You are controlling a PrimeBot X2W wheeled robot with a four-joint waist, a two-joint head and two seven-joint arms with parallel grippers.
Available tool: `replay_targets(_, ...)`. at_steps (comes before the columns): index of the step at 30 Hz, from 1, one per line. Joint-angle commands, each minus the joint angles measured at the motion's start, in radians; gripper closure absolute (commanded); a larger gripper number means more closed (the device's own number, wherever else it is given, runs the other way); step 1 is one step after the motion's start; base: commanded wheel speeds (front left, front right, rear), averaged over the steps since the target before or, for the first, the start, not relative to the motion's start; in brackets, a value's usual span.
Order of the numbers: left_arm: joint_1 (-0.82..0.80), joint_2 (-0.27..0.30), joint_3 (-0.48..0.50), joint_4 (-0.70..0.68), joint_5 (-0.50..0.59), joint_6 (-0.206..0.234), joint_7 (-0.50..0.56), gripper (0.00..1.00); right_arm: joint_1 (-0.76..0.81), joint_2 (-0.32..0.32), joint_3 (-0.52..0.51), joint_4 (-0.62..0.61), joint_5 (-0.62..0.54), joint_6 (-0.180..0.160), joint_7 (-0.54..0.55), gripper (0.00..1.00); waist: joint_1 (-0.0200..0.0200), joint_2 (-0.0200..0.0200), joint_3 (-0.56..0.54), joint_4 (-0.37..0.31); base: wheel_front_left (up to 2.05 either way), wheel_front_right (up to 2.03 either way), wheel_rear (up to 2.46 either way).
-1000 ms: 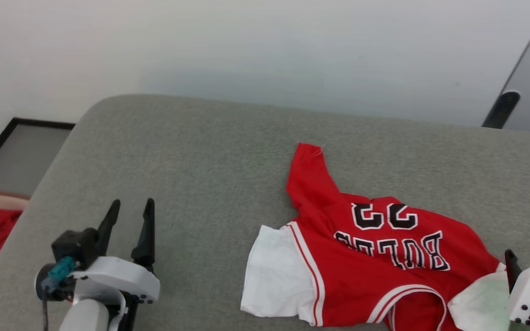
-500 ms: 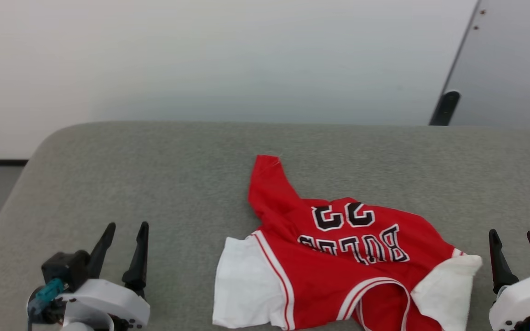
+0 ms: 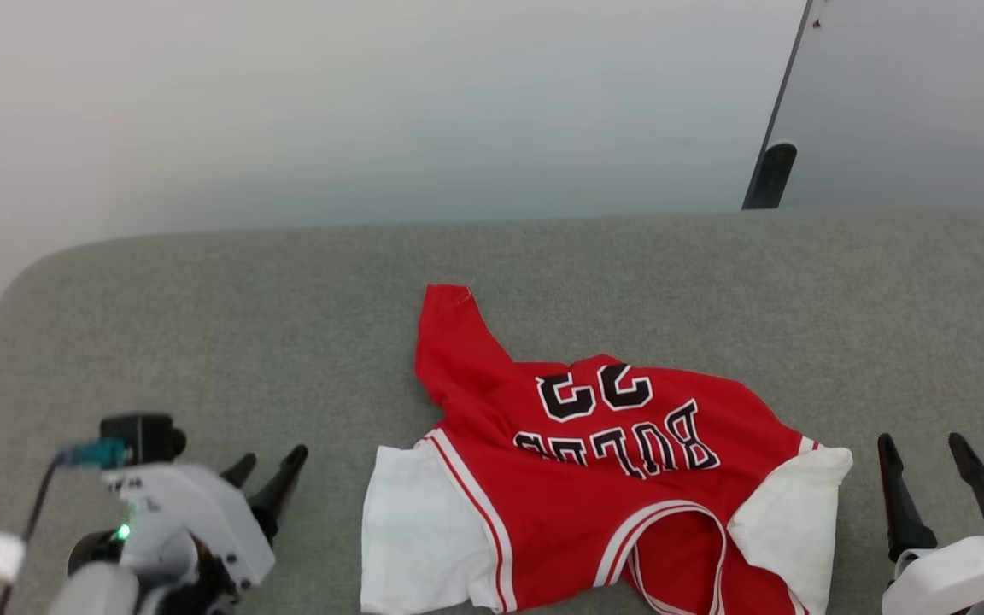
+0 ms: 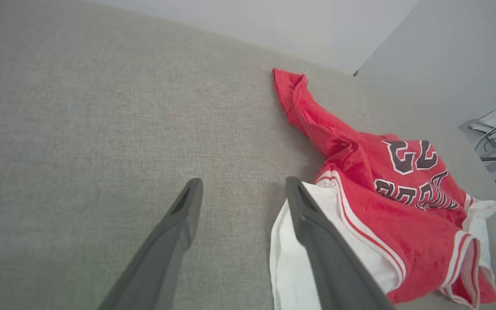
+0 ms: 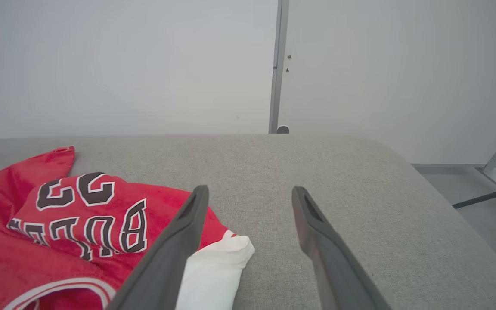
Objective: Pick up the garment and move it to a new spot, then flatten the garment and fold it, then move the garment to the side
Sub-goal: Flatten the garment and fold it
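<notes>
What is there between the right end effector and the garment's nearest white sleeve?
Nothing but a bare strip of grey padded surface separates the right end effector from the white sleeve; the head view shows this gap.

Looks like a test lab: bare white wall panels (image 5: 123, 64), grey padded bench (image 3: 202, 325), loose cables (image 4: 495, 127)

The jersey (image 3: 612, 478) lies rumpled on grey cushion (image 3: 287, 342), lettering upside down in the head view (black "BULLS 23", white-outlined); white sleeves spread at both sides, one red corner stretching away.
</notes>
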Motion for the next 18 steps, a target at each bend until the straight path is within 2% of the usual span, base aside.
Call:
replay_targets(1,-0.027,0.010,0.000,-0.034,-0.043,0.033,0.112,0.00,0.005,0.000,0.004,-0.008,0.009,-0.001,0.002,0.00,0.0000,0.0000,0.019,-0.006,0.00,0.00,0.00)
replay_targets(5,-0.063,0.026,-0.010,-0.106,-0.118,0.138,0.366,0.00,-0.010,0.002,0.005,-0.009,0.019,-0.001,0.008,0.00,0.0000,0.0000,0.033,-0.007,0.00,0.00,0.00)
replay_targets(7,-0.075,0.042,-0.036,-0.128,-0.122,0.189,0.484,0.00,-0.014,0.002,0.004,-0.004,0.020,-0.001,0.012,0.00,0.0000,0.0000,0.040,-0.005,0.00,0.00,0.00)
replay_targets(9,-0.095,0.034,-0.052,-0.139,-0.145,0.245,0.585,0.00,-0.020,0.004,0.005,0.000,0.021,-0.001,0.017,0.00,0.0000,0.0000,0.045,-0.005,0.00,0.00,0.00)
replay_targets(10,-0.095,0.034,-0.052,-0.139,-0.145,0.245,0.585,0.00,-0.020,0.004,0.005,0.000,0.021,-0.001,0.017,0.00,0.0000,0.0000,0.045,-0.005,0.00,0.00,0.00)
replay_targets(14,-0.121,0.034,-0.103,-0.139,-0.145,0.339,0.746,0.00,-0.033,0.005,0.009,0.009,0.022,-0.001,0.023,0.00,0.0000,0.0000,0.050,-0.008,0.00,0.00,0.00)
replay_targets(16,-0.133,0.028,-0.116,-0.141,-0.151,0.372,0.795,0.00,-0.036,0.005,0.011,0.016,0.024,-0.001,0.027,0.00,0.0000,0.0000,0.051,-0.011,0.00,0.00,0.00)
replay_targets(18,-0.138,0.049,-0.142,-0.136,-0.129,0.389,0.835,0.00,-0.043,0.006,0.013,0.019,0.026,-0.001,0.026,0.00,0.0000,0.0000,0.052,-0.015,0.00,0.00,0.00)
